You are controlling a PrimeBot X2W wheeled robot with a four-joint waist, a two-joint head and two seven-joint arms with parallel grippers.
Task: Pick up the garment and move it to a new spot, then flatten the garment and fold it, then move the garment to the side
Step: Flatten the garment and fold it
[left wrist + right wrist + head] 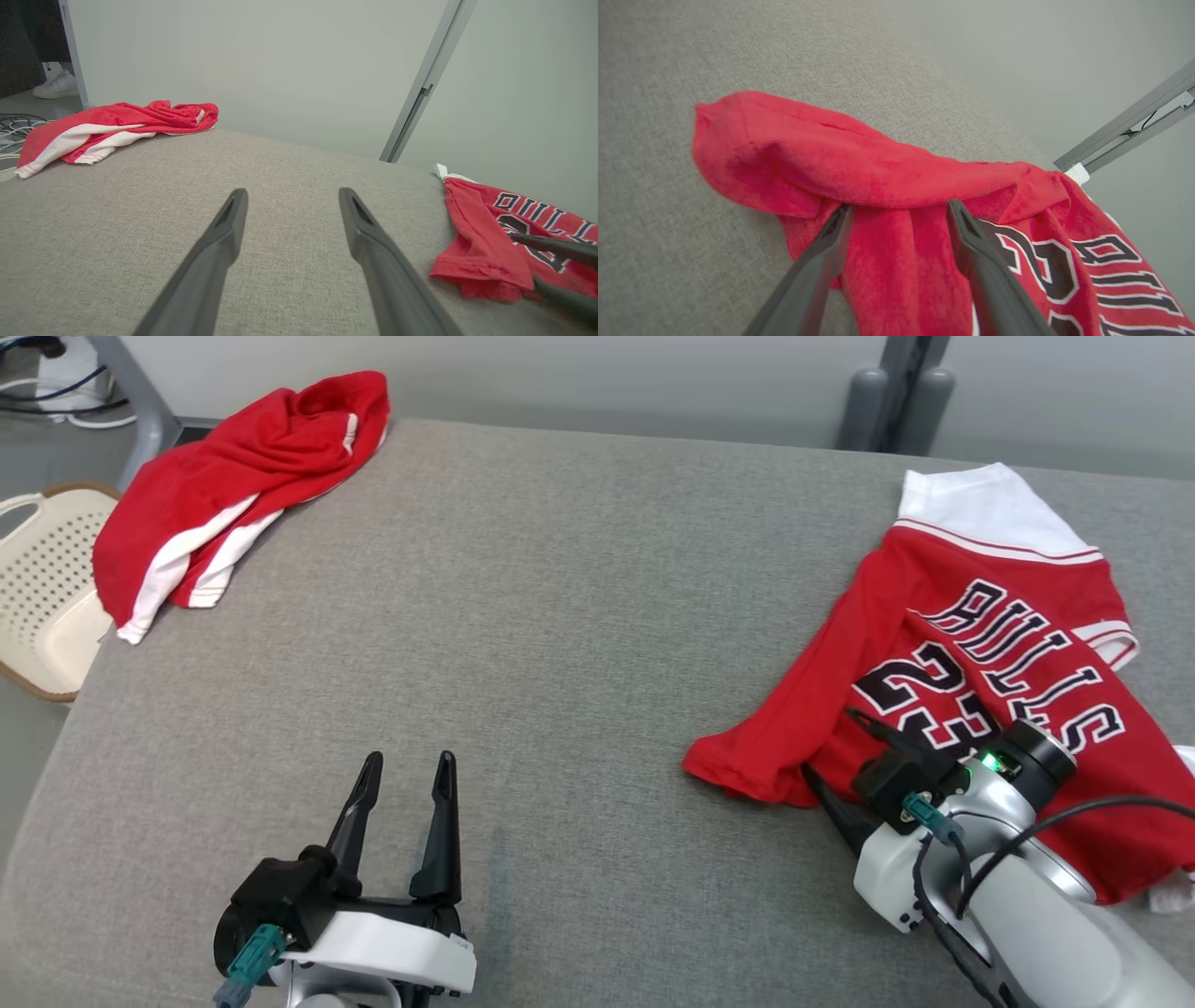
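The garment [1008, 644] is a red jersey with white trim and dark "BULLS 23" lettering, lying crumpled at the right of the grey cloth-covered table [560, 616]. My right gripper [829, 742] is open at the jersey's near left corner, one finger on either side of a strip of red cloth [896, 252], with a raised fold just beyond the tips. I cannot tell whether the fingers [971, 252] touch the cloth. The jersey [486, 242] and the right gripper [525, 259] also appear in the left wrist view. My left gripper [410, 761] [292, 192] is open over bare table, holding nothing.
Red shorts with white stripes [233, 485] [112, 126] lie bunched on the far left corner, partly over the edge. A cream perforated basket [47, 588] stands below the table's left edge. A grey post [896, 392] rises behind the table. A person's white shoe [56, 86] and cables [14, 126] are on the floor.
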